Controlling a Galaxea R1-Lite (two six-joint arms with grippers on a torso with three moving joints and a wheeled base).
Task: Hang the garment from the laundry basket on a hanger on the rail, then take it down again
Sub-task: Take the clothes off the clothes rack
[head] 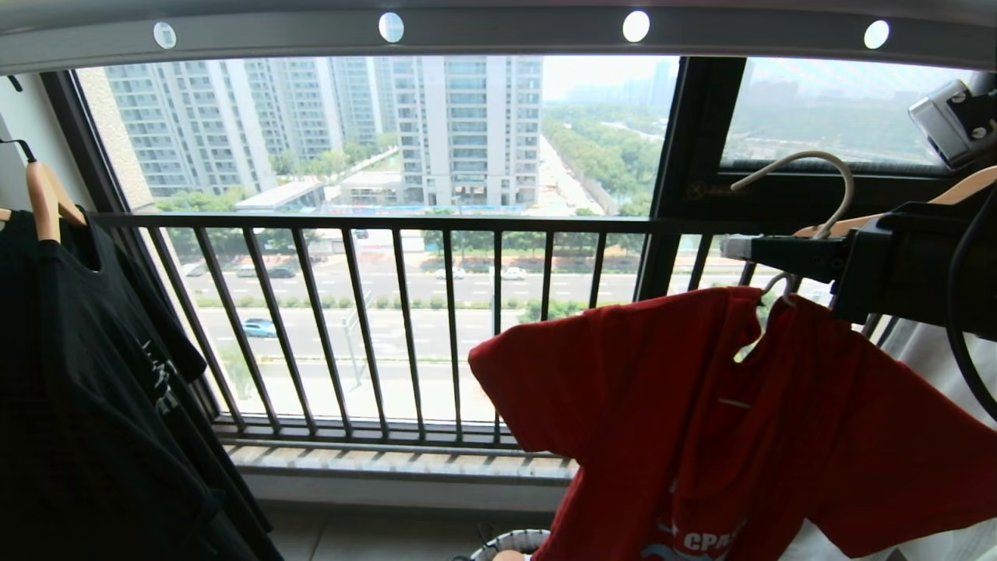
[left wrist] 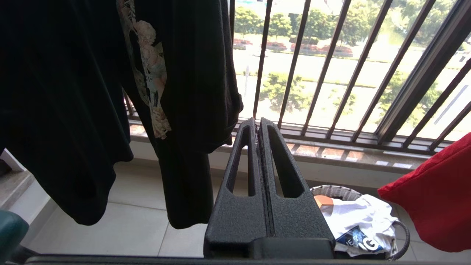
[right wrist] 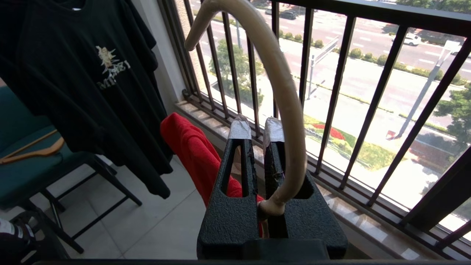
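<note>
- Rail (head: 498, 35) spans the head view at twelve o'clock, grey with round holes; nothing hangs from the stretch above the red shirt, so the hanging step looks not yet done.
- Black shirt (head: 86, 389) on a wooden hanger (head: 47, 204) fills nine o'clock, leaving the middle of the rail free.
- Red shirt (head: 732, 421), the task's garment, sits at four o'clock, already threaded on the wire hanger (head: 810, 183) and carried in the air below the rail, one sleeve spread toward the window bars (head: 405, 327).
- Right gripper (right wrist: 256, 129) comes in from three o'clock; its fingers pinch the hanger's neck near the base of the hook, probably so the curved hook stays upright and free to catch the rail.
- Basket (left wrist: 353, 193), down at six o'clock on the floor, holds a white printed shirt (left wrist: 353, 217).
- Left gripper (left wrist: 257, 123) hangs low beside the black shirt, fingers pressed together on nothing, but moving.
</note>
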